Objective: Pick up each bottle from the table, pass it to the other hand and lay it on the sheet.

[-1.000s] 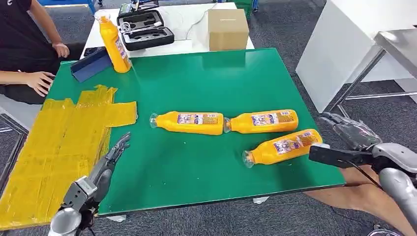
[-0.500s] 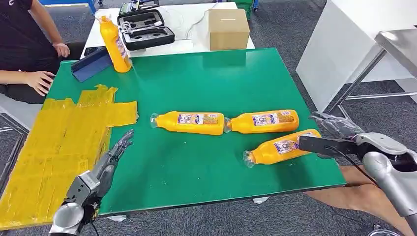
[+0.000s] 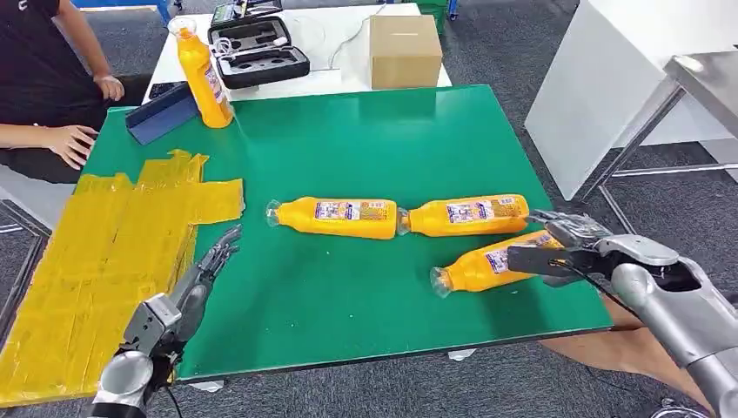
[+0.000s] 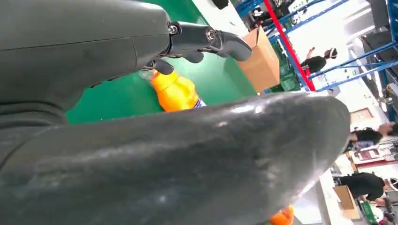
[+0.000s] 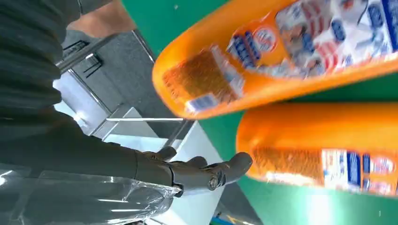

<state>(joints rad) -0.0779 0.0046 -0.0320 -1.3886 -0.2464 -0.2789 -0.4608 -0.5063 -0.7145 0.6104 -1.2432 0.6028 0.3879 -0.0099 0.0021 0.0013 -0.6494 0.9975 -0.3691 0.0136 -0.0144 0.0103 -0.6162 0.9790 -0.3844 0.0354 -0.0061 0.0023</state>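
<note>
Three orange bottles lie on the green table (image 3: 348,139): one in the middle (image 3: 335,216), one to its right (image 3: 466,215), and the nearest (image 3: 483,266) by the right front edge. A fourth bottle (image 3: 202,78) stands upright at the back left. The yellow sheet (image 3: 96,252) covers the table's left side. My right hand (image 3: 566,244) hovers over the nearest bottle's base, fingers (image 5: 206,173) spread, not closed on the bottle (image 5: 281,61). My left hand (image 3: 204,277) hovers open at the sheet's right edge, fingers (image 4: 206,37) pointing toward the middle bottle (image 4: 176,91).
A person sits at the back left with a hand (image 3: 70,144) on the table's corner. A blue object (image 3: 161,113) lies beside the upright bottle. Behind the green table a white table carries a black case (image 3: 255,52) and a cardboard box (image 3: 403,50). A white cabinet (image 3: 609,78) stands to the right.
My right hand has moved left from beyond the table's edge to over the base end of the nearest bottle. My left hand has crept slightly forward. The bottles have not moved.
</note>
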